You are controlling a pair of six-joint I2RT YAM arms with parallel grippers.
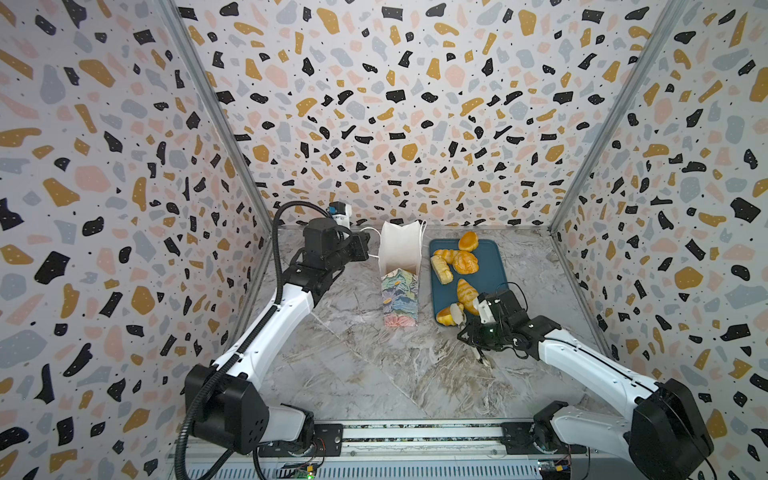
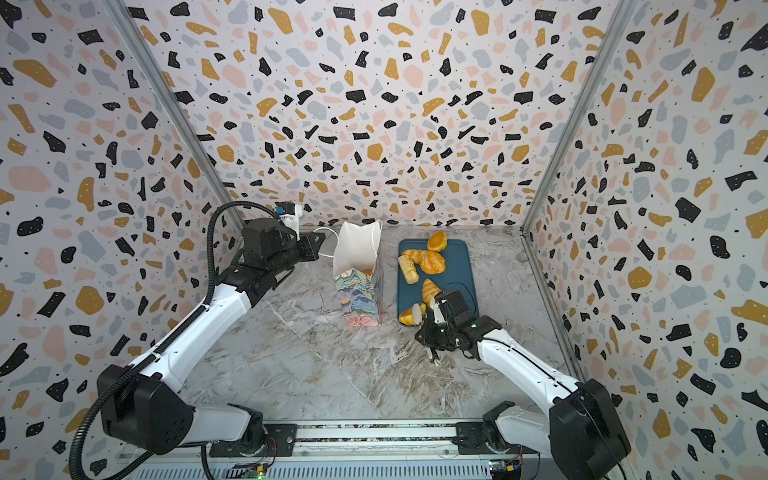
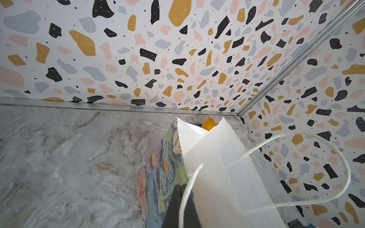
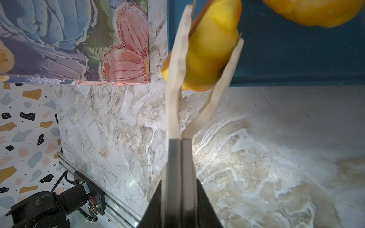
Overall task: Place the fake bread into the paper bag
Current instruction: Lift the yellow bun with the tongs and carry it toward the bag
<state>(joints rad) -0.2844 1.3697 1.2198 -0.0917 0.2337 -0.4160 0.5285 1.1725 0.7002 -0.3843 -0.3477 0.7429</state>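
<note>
Both top views look steeply down from above the table's (image 1: 353,374) near edge; wrist cameras sit low and close. All four share the paper bag (image 1: 400,291).

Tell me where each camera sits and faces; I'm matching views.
Top views: high at the front, looking down on the table, paper bag and tray; left arm and right arm show.
Left wrist: on the left arm, facing the bag's white mouth; dark left tool shows.
Right wrist: on the right arm, facing the tray's edge; pale right tool grips a bread.
Shared: both wrist views show the bag's flowered side.
</note>
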